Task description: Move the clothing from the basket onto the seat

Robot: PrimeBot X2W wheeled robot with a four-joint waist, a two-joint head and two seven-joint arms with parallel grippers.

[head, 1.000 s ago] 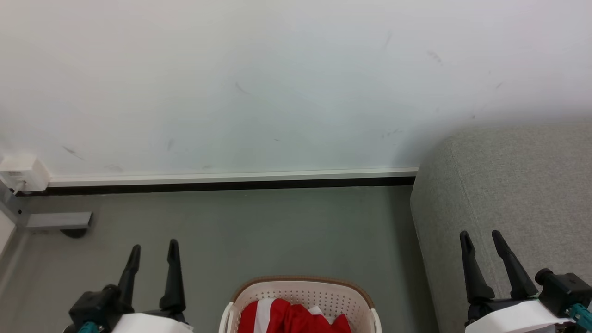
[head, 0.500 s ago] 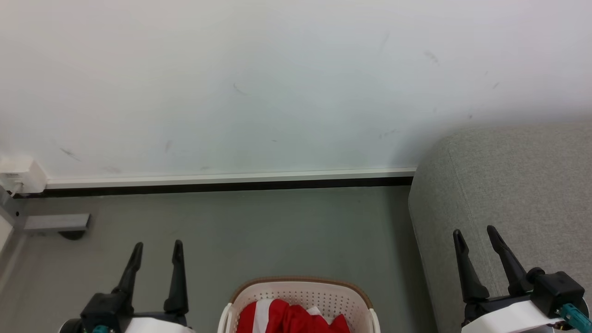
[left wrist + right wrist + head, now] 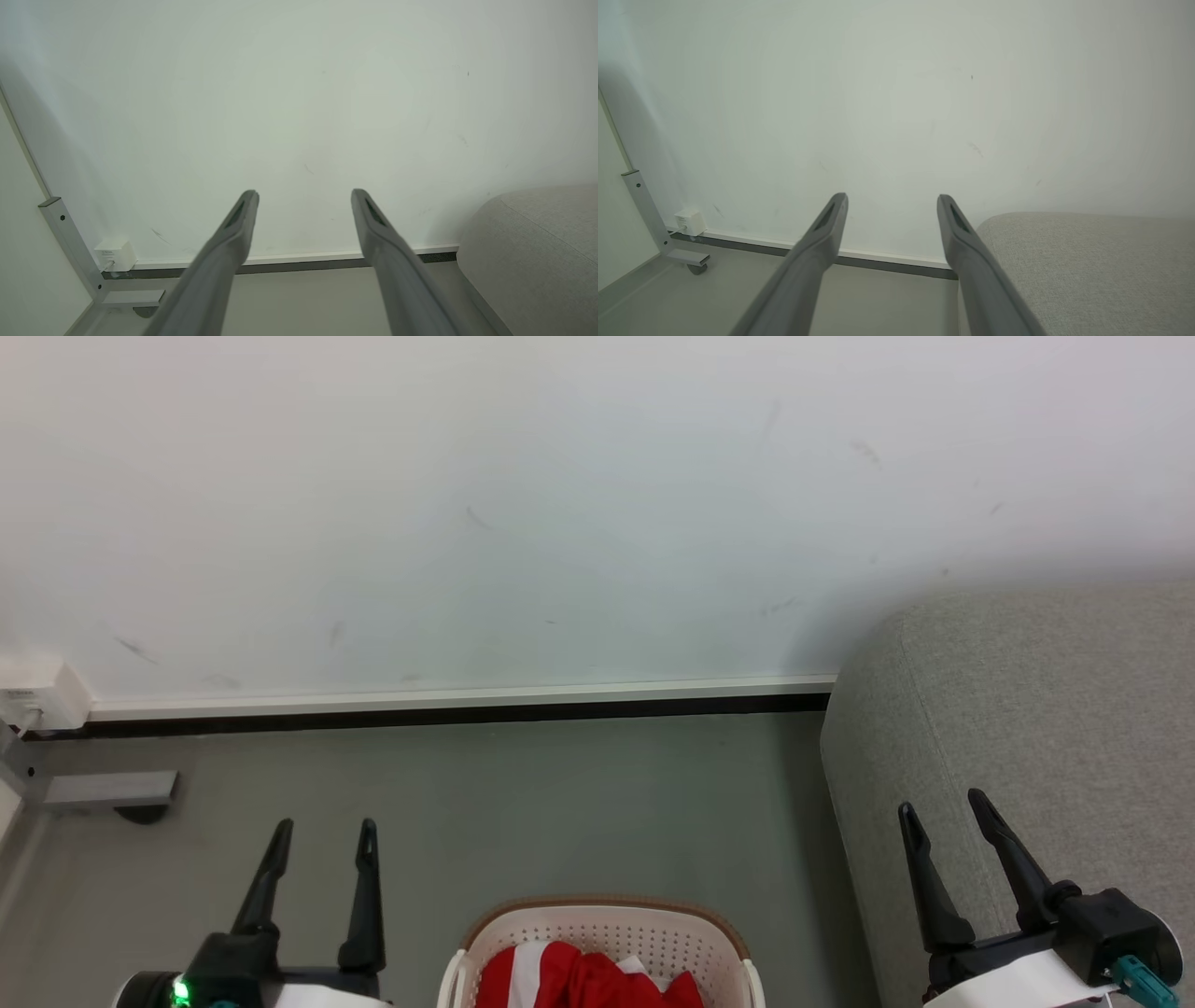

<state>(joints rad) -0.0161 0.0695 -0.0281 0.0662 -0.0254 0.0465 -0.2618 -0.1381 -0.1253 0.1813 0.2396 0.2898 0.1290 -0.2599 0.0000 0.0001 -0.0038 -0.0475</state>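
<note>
We saw the one basket (image 3: 607,903), holding a red-and-white heap of clothing (image 3: 579,975) whose count we could not tell, on the floor (image 3: 560,803) between our two empty, wide-open pincers, nearer the left pincer (image 3: 326,831), while the right pincer (image 3: 943,805) hovered over the single grey seat (image 3: 1027,709).

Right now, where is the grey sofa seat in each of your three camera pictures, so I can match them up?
Head view: the seat is along the right edge, from mid-height down.
Left wrist view: the seat is in the lower right corner.
Right wrist view: the seat is at lower right, starting just right of centre.
Shared landmark: the small white wall box, low on the left in each view.
</note>
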